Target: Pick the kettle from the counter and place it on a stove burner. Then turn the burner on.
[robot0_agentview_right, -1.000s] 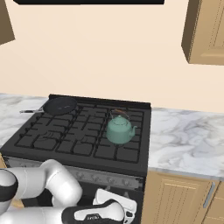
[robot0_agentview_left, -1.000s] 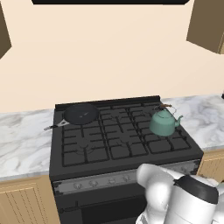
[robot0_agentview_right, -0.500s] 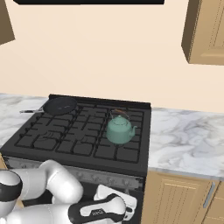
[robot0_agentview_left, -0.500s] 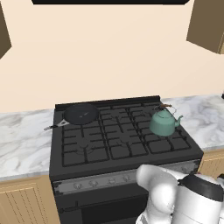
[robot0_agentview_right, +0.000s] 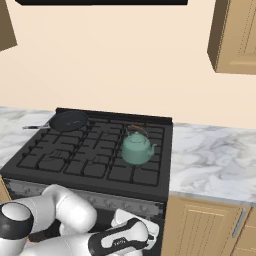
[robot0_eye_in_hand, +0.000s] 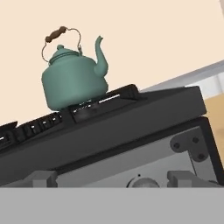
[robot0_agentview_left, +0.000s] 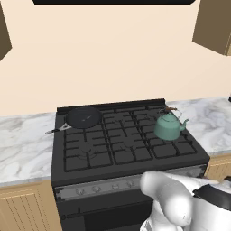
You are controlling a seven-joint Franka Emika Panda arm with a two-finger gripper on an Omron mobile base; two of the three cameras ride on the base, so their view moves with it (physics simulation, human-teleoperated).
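Observation:
The teal kettle (robot0_agentview_left: 169,127) (robot0_agentview_right: 136,148) stands upright on a right-hand stove burner (robot0_agentview_left: 181,145) (robot0_agentview_right: 151,161), its spout pointing right. From low down, the hand view shows the kettle (robot0_eye_in_hand: 72,78) on the grate's edge. My gripper (robot0_eye_in_hand: 111,181) is open and holds nothing. Its fingertips (robot0_eye_in_hand: 41,178) stand wide apart, close to the stove's grey front panel, with a round knob (robot0_eye_in_hand: 142,183) just right of midway between them. My hand (robot0_agentview_right: 131,231) hangs low before the oven front. The marble counter (robot0_agentview_left: 22,149) (robot0_agentview_right: 215,155) flanks the stove on both sides.
A black frying pan (robot0_agentview_left: 83,117) (robot0_agentview_right: 67,120) sits on the back left burner, handle pointing left. A row of knobs (robot0_agentview_left: 116,186) runs along the stove's front panel. Wooden cabinet doors (robot0_agentview_right: 205,230) lie under the counter; wall cabinets (robot0_agentview_right: 235,35) hang at the upper right.
My hand has crept slightly upward in front of the stove panel. Kettle and pan have not moved, and the gripper has stayed open.

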